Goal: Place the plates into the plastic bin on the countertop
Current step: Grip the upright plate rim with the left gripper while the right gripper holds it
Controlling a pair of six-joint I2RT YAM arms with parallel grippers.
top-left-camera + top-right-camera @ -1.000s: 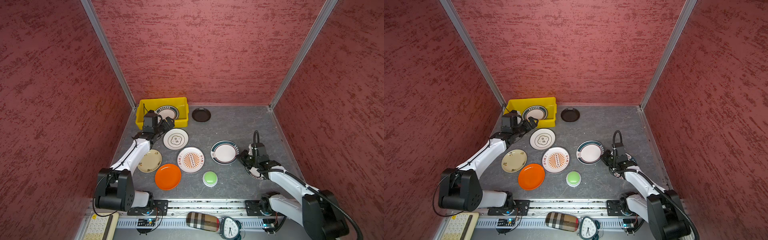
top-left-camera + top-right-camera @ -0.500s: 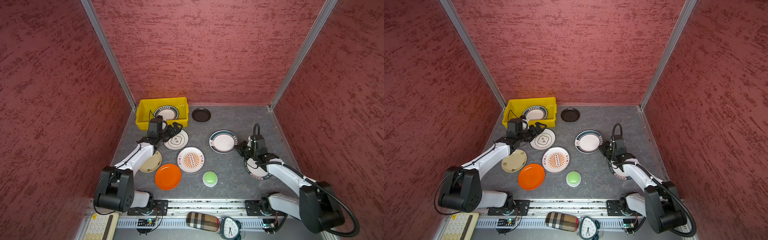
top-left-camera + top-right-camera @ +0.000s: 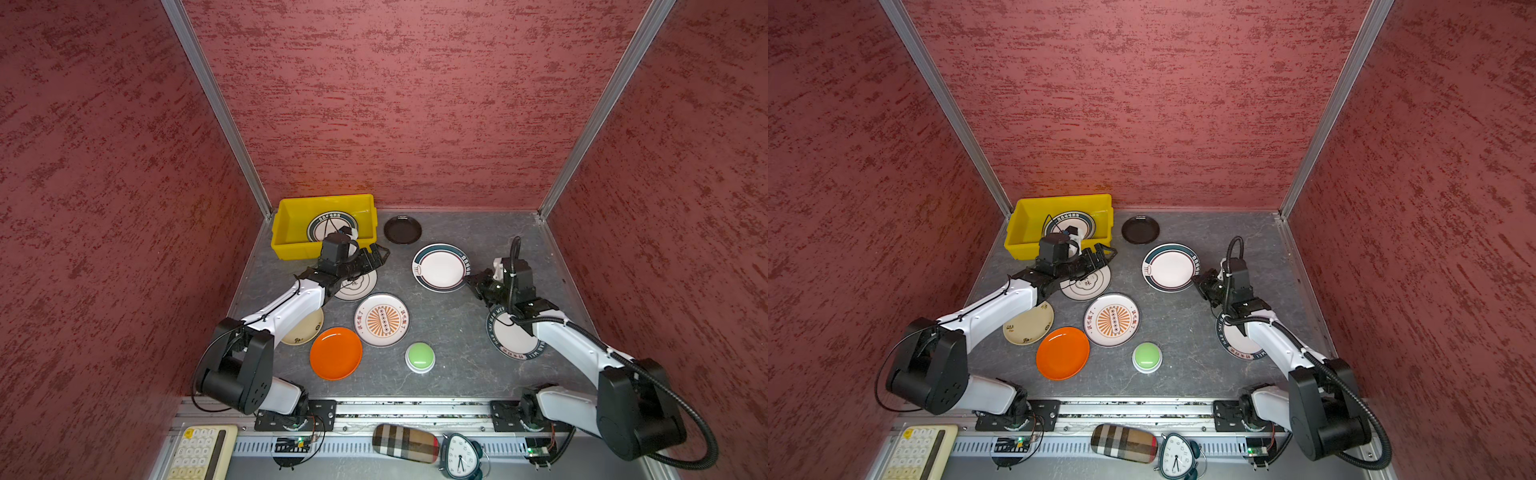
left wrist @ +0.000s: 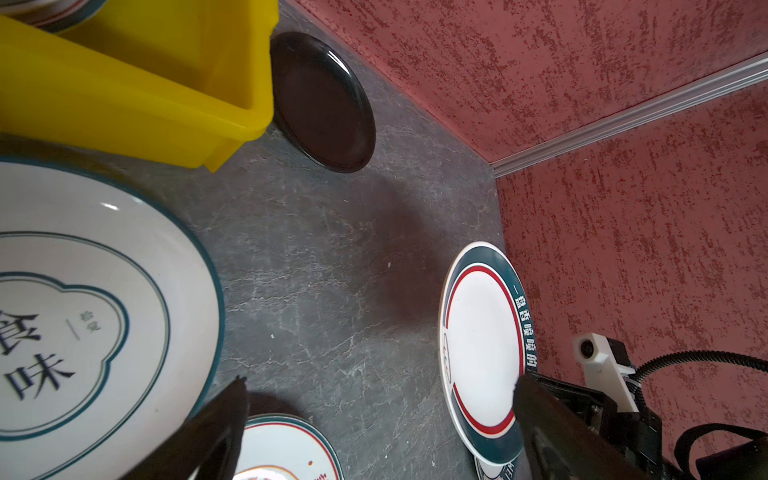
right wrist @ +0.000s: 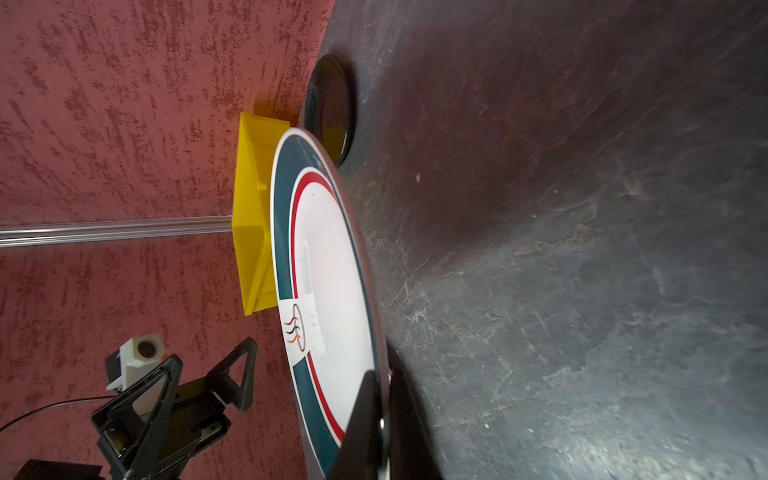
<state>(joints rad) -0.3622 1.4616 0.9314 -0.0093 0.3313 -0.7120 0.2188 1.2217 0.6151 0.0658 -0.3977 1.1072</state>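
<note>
1. In both top views the right hand (image 3: 473,281) is clenched on the right edge of a round white plate with a dark-green rim and red ring (image 3: 439,267), right of mid-desk (image 3: 449,324). The bright yellow rectangular plastic bin (image 3: 291,247) stands in the far left corner and holds a green-rimmed plate (image 3: 330,220). The left hand (image 3: 377,258) hovers released over a white plate with a cloud-shaped outline (image 3: 360,286).
2. Left wrist view: the fingers stand wide apart with nothing between them. A glossy black round plate (image 4: 324,104) lies just beside the bin.
3. Right wrist view: the fingers pinch the red-ringed plate's rim, and the plate is clear of the desk.
</note>
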